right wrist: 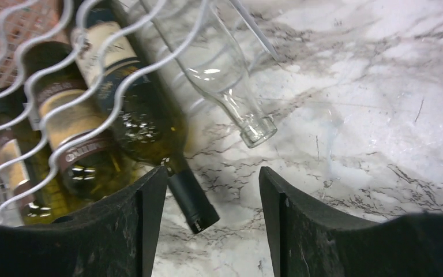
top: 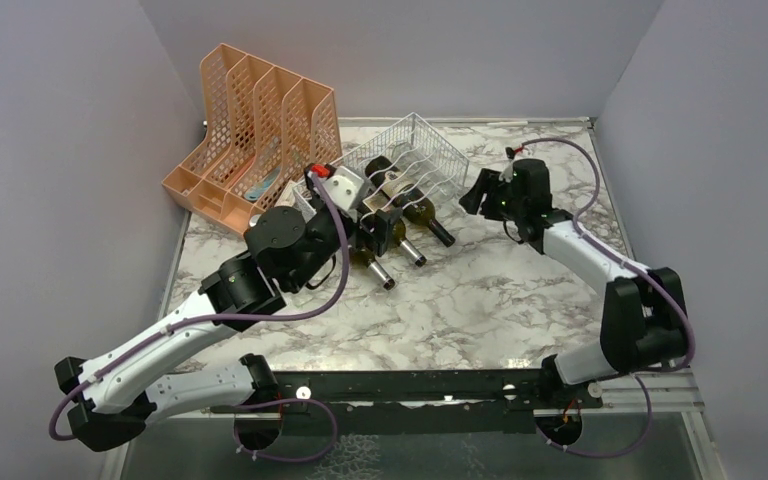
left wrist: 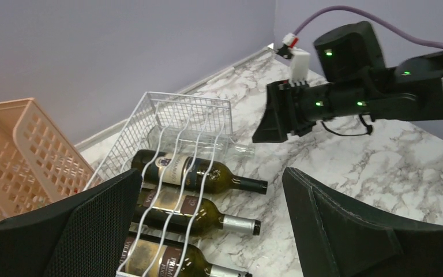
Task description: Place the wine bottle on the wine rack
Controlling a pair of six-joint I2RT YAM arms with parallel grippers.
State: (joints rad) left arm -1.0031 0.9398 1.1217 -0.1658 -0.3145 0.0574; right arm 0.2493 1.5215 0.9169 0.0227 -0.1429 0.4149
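Clear glass wine bottle [right wrist: 225, 75] lies in the end cradle of the white wire wine rack [top: 415, 145], its neck poking out over the white-grey marbled desk [top: 480, 300]. Its base is cut off by the frame edge, and from above it barely shows. Three dark green labelled bottles [left wrist: 199, 173] lie beside it, their print too blurred to read. The right gripper [right wrist: 210, 231] stands part-open and empty near the neck. The left gripper [left wrist: 210, 219] gapes wide, holding nothing. Plain lilac-grey walls enclose the desk.
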